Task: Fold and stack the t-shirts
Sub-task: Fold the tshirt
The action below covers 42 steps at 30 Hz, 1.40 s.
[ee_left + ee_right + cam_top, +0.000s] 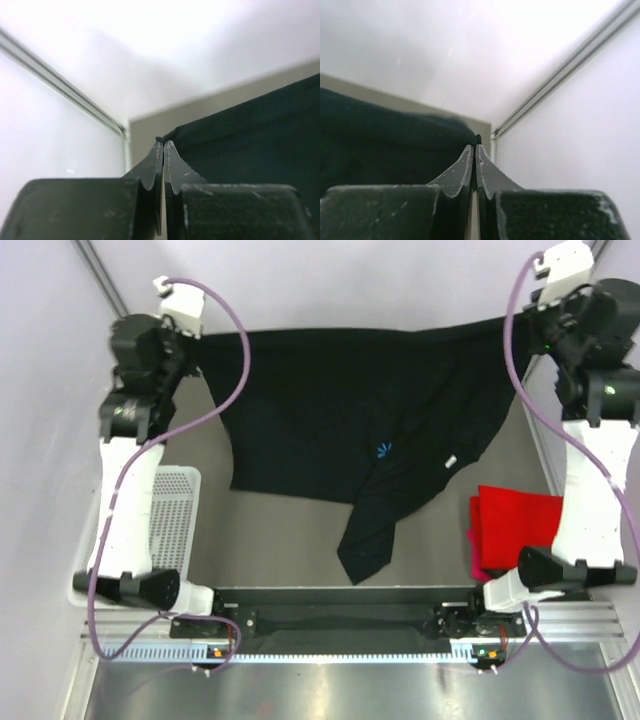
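A large black t-shirt point(340, 410) with a small light-blue mark point(384, 449) hangs stretched between my two grippers at the far side of the table, one sleeve drooping toward the near edge. My left gripper point(196, 352) is shut on the shirt's left top corner; in the left wrist view point(163, 142) the black cloth point(250, 135) runs off to the right of the pinching tips. My right gripper point(540, 332) is shut on the right top corner; in the right wrist view point(473, 146) the cloth point(385, 135) lies to the left. A folded red shirt point(515, 525) lies on a magenta one point(477, 565) at the near right.
A white mesh basket point(175, 515) stands at the near left beside the left arm. White walls close in the back and both sides. The black rail point(340, 610) with the arm bases runs along the near edge.
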### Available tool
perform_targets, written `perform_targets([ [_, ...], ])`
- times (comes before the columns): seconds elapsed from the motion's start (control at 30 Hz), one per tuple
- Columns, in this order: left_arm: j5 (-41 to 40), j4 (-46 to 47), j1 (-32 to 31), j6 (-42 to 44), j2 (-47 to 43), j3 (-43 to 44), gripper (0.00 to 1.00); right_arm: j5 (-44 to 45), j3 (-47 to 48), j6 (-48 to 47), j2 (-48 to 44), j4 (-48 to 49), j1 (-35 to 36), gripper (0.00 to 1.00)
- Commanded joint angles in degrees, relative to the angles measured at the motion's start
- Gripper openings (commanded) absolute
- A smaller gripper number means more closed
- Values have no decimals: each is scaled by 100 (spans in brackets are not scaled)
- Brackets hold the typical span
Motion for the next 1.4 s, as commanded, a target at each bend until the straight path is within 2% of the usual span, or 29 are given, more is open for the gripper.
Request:
perform_targets([
  [0.0, -151, 202, 22, 127, -899, 413, 0, 273, 41, -55, -1150, 695, -88, 0],
  [0.17, -239, 246, 22, 574, -1725, 571, 0, 792, -558, -477, -2567, 1593, -88, 0],
  [0.43, -458, 194, 22, 1006, -2377, 685, 0, 1021, -267, -1163, -3352, 1638, -88, 0],
  [0.6, -661, 404, 22, 1199, -2105, 528, 0, 1162, -583, -1400, -3159, 1884, -79, 0],
  [0.67, -801, 658, 22, 1375, -1999, 361, 0, 1162, -1021, -1566, -3063, 2181, -79, 0],
  [0.8, -933, 1019, 31, 1639, -1744, -349, 0, 1179, -2005, -1743, -2869, 2736, -79, 0],
  [0.97, -1152, 1397, 31, 1832, -1489, -1203, 0, 1030, -2736, -1664, -2404, 2877, -79, 0],
  [1.1, -1232, 1907, 40, 1938, -1226, -2196, 0, 925, -3744, -1559, -2140, 3264, -79, 0],
  [1.23, -1250, 2250, 40, 2008, -752, -2566, 0, 942, -3985, -1594, -1613, 3396, -26, 0],
  [1.37, -1294, 2907, 57, 2254, -207, -2751, 0, 1223, -3740, -1567, -805, 3502, 53, 0],
])
